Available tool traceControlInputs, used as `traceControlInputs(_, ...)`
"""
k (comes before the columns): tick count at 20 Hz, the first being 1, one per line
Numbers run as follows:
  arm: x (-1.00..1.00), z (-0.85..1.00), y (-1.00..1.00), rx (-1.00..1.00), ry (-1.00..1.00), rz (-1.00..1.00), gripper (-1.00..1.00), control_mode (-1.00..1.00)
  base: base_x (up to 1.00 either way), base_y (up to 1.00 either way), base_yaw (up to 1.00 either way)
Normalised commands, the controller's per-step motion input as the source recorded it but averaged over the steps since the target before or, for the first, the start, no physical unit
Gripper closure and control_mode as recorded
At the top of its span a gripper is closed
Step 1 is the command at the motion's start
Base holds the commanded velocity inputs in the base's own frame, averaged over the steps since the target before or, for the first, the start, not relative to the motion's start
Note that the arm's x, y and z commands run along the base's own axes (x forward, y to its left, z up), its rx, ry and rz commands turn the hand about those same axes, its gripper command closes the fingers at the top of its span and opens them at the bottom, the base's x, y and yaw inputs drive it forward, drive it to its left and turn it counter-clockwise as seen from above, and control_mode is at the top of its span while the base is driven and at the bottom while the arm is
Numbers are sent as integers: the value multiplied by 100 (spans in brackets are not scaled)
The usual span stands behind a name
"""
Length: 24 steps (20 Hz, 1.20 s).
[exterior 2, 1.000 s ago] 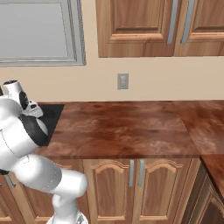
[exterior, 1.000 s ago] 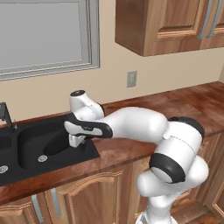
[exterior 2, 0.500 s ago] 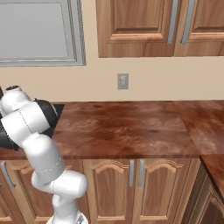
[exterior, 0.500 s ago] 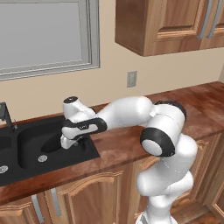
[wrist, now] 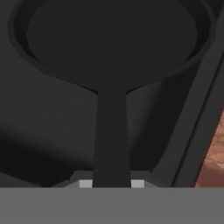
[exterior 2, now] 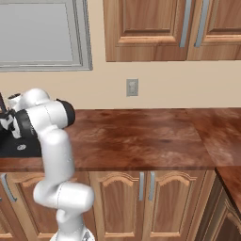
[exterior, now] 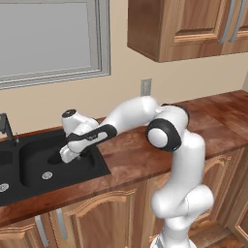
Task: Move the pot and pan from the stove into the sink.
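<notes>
The brown wooden bench runs along the cream wall, with wood cabinet doors under it and upper cabinets above; a grey-framed window sits above the sink and a wall outlet is on the wall to the right of the sink. The sink is a black recessed basin set into the left end of the bench, with a small round silver drain on its floor, a second drain in the basin further left, and a dark slim faucet at its back edge. The white arm rises right of the sink and reaches left across the bench so that its hand hangs over the sink's right basin. In the hand view the pan, flat, round and black, lies within the dark of the sink, its bowl at the far end and its long thin handle running straight back to the gripper. The jaws are pinching that handle, one light finger pad showing on each side of it. At the right of the hand view the sink's rim gives way to a strip of brown bench.
</notes>
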Motion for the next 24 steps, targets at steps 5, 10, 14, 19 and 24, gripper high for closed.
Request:
traceControlInputs(5, 30, -20, 14, -7, 0, -8, -100, -100, 0, 0, 0)
traceControlInputs(10, 21, -5, 10, -2, -2, -9, -100, -100, 0, 0, 0)
traceControlInputs(14, 2, 35, 4, 2, -2, -14, -100, -100, 0, 0, 0)
traceControlInputs(19, -60, 61, -22, 13, 0, -15, -100, -100, 0, 0, 0)
traceControlInputs(24, -89, 74, -29, 18, -9, -9, -100, -100, 0, 0, 0)
